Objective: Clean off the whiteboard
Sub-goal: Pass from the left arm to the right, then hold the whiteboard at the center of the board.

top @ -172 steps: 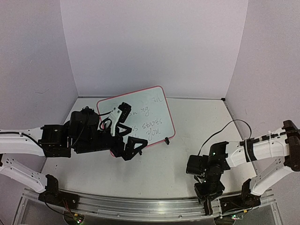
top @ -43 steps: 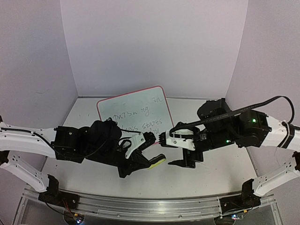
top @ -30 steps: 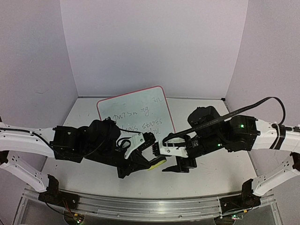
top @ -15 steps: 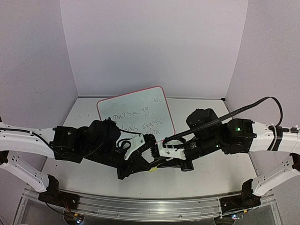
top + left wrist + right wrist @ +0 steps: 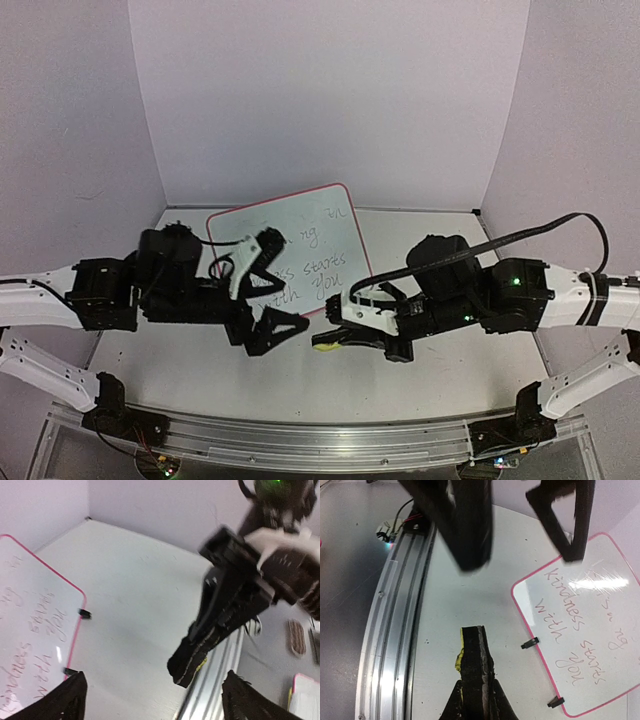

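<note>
The whiteboard stands tilted at mid table, pink-framed, with reddish handwriting. It also shows in the left wrist view and the right wrist view. My right gripper is shut on the small yellow-and-black block, held above the table in front of the board's near right corner; in the right wrist view the block sticks out of the shut gripper. My left gripper is open and empty, just left of the block and in front of the board. Its fingers are spread wide.
An aluminium rail runs along the table's near edge and also shows in the right wrist view. Lilac walls close the back and sides. The board's black feet rest on the table. Small objects lie beyond the rail.
The block passed from my left gripper to my right. The left gripper opened and drew back left toward the board. The right gripper closed on the block and holds it.
</note>
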Motion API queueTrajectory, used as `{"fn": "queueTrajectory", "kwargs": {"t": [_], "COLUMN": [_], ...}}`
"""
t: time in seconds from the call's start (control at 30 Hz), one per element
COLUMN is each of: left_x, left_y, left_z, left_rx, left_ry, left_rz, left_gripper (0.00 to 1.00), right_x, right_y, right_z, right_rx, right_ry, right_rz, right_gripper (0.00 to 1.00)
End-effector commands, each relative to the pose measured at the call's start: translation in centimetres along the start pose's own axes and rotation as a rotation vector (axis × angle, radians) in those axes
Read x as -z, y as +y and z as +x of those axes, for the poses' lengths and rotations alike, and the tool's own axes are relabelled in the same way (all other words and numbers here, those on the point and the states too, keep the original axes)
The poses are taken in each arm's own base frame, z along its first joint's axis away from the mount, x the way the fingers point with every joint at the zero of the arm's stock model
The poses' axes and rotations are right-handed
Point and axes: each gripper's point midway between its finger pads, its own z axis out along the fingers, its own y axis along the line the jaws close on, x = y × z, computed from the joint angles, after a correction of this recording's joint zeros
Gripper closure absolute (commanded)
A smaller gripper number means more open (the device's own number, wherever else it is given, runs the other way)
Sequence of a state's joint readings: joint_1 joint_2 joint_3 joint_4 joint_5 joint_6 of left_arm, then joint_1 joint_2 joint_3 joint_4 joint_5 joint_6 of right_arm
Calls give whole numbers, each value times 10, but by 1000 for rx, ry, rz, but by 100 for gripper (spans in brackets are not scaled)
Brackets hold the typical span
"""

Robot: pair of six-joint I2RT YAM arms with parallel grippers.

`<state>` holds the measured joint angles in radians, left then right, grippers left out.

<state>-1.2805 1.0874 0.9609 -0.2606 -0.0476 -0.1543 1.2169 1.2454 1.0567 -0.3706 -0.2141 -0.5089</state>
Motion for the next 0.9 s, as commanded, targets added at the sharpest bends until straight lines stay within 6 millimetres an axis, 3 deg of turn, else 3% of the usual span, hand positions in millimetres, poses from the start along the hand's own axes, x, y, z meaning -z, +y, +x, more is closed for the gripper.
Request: {"fn": "queueTrajectory", "kwargs": {"t": [0.0,0.1,0.17,0.27,0.37,0.5,0.6,0.7,0.87], "left_x": [55,80,87,77,78,86,88,85,73], "left_y": [86,132,159,196,247,284,302,311,309], "left_z": [-42,-42,-36,-26,-19,-23,-28,-30,-18], "left_rx": [175,257,313,366,492,592,619,617,642], "left_ry": [-271,-344,-360,-303,-282,-337,-363,-377,-391], "left_rz": [-310,-470,-546,-579,-586,-551,-539,-511,-385], "left_gripper": [0,0,0,0,0,0,0,0,0], "right_x": [19,29,34,27,18,10,7,7,13], "right_y": [-91,-155,-188,-217,-244,-264,-268,-270,-273], "right_z": [-8,15,32,44,52,55,54,51,50], "right_rx": [-306,-655,-859,-1018,-1108,-1172,-1188,-1186,-1170], "right_ry": [-1,-17,-53,-106,-127,-160,-179,-194,-206], "right_rz": [398,521,568,603,621,595,587,580,596], "right_gripper": [100,100,100,100,100,100,100,100,100]}}
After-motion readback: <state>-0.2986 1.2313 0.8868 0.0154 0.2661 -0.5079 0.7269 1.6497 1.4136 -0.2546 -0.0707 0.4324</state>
